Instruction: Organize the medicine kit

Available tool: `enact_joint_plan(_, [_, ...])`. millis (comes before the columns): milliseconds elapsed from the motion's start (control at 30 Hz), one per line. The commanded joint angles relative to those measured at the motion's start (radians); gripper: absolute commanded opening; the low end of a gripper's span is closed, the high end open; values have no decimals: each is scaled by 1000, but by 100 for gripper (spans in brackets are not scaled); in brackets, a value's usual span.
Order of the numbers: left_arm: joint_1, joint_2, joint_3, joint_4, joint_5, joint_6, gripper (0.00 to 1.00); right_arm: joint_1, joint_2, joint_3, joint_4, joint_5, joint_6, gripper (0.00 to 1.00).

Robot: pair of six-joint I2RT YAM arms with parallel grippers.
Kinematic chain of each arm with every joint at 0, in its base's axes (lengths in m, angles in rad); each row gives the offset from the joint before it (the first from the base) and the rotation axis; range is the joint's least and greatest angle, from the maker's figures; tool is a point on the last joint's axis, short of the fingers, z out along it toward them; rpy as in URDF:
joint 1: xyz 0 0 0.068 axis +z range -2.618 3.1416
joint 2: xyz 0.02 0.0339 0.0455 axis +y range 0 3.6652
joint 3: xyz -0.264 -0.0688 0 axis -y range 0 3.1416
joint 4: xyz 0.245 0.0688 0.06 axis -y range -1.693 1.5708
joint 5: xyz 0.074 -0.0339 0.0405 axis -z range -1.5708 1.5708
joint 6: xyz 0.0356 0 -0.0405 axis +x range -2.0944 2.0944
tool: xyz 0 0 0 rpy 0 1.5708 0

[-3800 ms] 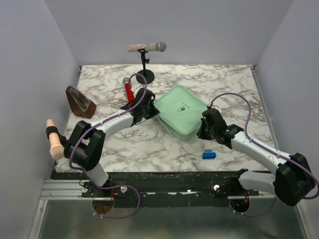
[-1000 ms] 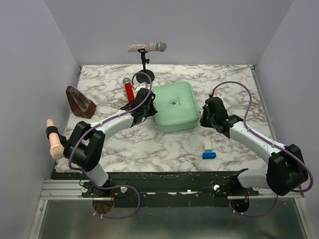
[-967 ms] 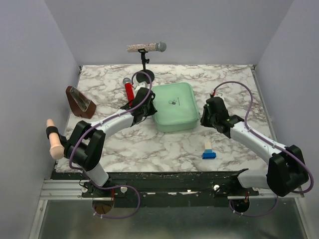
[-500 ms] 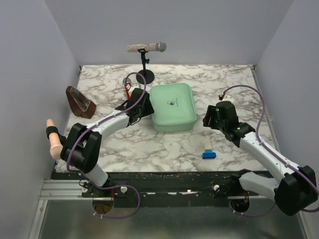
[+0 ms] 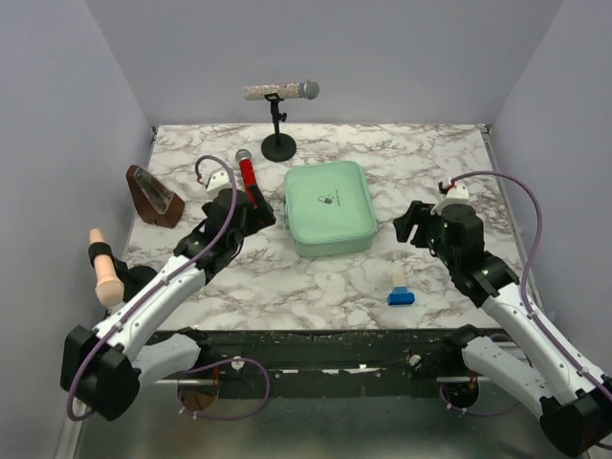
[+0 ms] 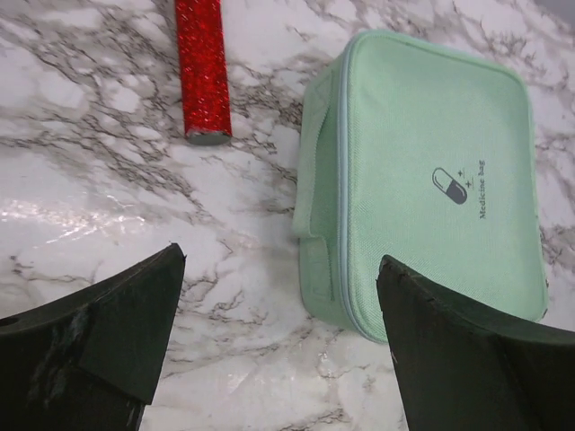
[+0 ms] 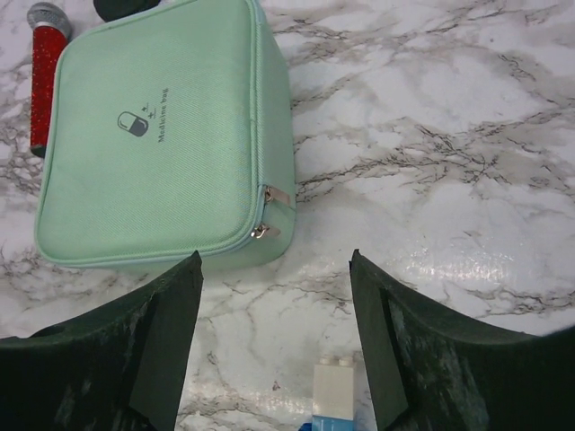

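Mid-table between both arms: one medicine kit (image 5: 329, 208), zipped shut, lid up.
Its long axis runs near-to-far, far end tipped slightly left. Left gripper (image 6: 280, 269) and right gripper (image 7: 276, 265) flank it, fingers spread, holding nothing. Two microphones: red microphone (image 5: 247, 174), stand microphone (image 5: 280, 92); one blue-and-white box (image 5: 400, 289).

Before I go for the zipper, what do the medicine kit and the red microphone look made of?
The medicine kit: soft woven fabric, matte mint; a fine weave shows, with a zipper seam and shiny, probably metal zipper pulls. The red microphone: body covered in sparkling glitter; the material beneath is hidden. Its head looks like grey metal mesh.
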Motion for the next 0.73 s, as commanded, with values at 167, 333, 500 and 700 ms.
enact_joint_plan(167, [-167, -315, -64, -91, -413, 105, 99, 48, -141, -77, 53, -23, -3, 79])
enact_joint_plan(333, [-166, -217, 7, -213, -390, 27, 99, 48, -85, -2, -39, 0, 0, 82])
enact_joint_plan(500, [-166, -154, 63, -264, -383, -18, 99, 48, -107, 2, -53, -5, 11, 83])
enact_joint_plan(700, [-164, -191, 45, -233, -350, 16, 99, 48, -170, -24, -52, 29, 39, 85])
